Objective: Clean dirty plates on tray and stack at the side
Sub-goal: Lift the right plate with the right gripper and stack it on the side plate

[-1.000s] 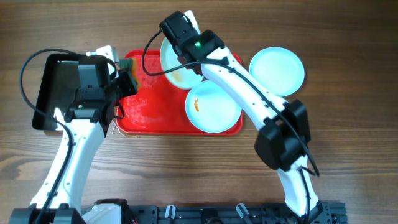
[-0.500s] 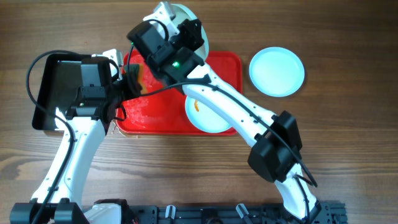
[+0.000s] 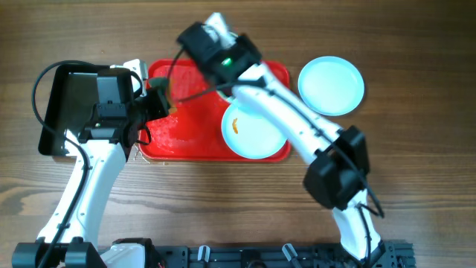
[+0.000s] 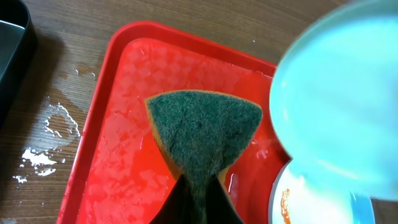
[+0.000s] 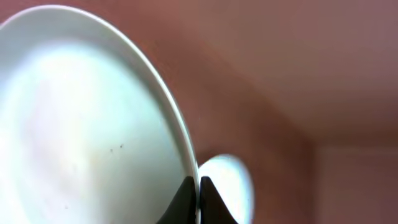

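At the far left a black tray, a matte rectangular one, sits on the wood-grain table. White droplets fleck the wood between it and the red tray. The left gripper is clamped on a sponge. Its dark fingers pinch the narrow lower end, so the coarse green scouring face fans out into a rough wedge with a yellow edge showing beneath. The sponge hangs over the left half of the red tray, whose glossy plastic has a fine checkered texture, a wet sheen, a raised rim and rounded corners.

The right gripper is closed on the thin rim of a held plate. This plate is smooth, pale and round, and stands tilted on edge above the tray's far side. In the left wrist view it is a blurred pale-blue disc at the upper right of the sponge.

A smeared plate, shallow and round with a small orange streak near its left rim, lies flat in the tray's right half. A clean plate lies on the table just beyond the tray's right edge.
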Robot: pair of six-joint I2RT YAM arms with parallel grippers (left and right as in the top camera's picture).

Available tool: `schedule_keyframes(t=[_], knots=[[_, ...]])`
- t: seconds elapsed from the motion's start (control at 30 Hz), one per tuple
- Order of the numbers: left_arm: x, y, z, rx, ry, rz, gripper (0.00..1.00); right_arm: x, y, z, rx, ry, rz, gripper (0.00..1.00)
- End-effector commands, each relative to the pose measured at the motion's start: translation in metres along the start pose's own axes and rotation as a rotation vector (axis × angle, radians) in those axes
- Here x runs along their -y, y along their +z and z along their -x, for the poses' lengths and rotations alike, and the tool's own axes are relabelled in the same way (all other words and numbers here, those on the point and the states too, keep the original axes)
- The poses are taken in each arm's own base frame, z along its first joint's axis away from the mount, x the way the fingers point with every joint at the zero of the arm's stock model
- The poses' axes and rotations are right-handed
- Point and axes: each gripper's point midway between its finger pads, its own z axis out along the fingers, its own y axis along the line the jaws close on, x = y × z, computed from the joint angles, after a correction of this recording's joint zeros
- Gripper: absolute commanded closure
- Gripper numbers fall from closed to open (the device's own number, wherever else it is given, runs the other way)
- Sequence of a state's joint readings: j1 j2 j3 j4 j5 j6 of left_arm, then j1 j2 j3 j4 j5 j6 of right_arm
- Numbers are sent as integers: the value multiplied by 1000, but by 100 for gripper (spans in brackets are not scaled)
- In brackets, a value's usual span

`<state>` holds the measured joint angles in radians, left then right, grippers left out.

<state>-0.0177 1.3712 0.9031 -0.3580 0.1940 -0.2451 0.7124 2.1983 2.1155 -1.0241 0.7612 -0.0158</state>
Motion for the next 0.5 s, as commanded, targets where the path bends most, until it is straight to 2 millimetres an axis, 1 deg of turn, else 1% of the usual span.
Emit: schedule_keyframes(t=[0.0, 0.07, 0.1, 0.13, 0.2, 0.23, 0.27, 0.33, 0.37, 0.4, 0.47], knots=[[1, 3, -2, -11, 0, -15, 96, 28, -13, -7, -56, 383, 440, 96], [1, 3, -2, -12, -1, -14, 96, 29, -18, -13, -85, 444, 765, 96], [1, 4, -2, -14, -1, -13, 96, 37, -13, -20, -115, 484, 812, 96], [1, 4, -3, -17, -2, -13, 96, 59, 4, -37, -173, 567, 807, 96], [1, 4, -3, -18, -2, -13, 96, 91, 28, -63, -261, 724, 772, 96], [1, 4, -3, -17, -2, -12, 96, 111, 39, -78, -294, 801, 789, 96], [1, 4, -3, -17, -2, -13, 96, 134, 52, -99, -317, 874, 807, 96], [1, 4, -3, -17, -2, -13, 96, 159, 67, -124, -319, 881, 779, 96], [1, 4, -3, -17, -2, -13, 96, 171, 79, -146, -353, 903, 746, 96], [1, 4, -3, -17, -2, -13, 96, 180, 88, -169, -399, 946, 720, 96], [1, 4, -3, -15, -1, -13, 96, 185, 100, -200, -464, 1001, 704, 96]])
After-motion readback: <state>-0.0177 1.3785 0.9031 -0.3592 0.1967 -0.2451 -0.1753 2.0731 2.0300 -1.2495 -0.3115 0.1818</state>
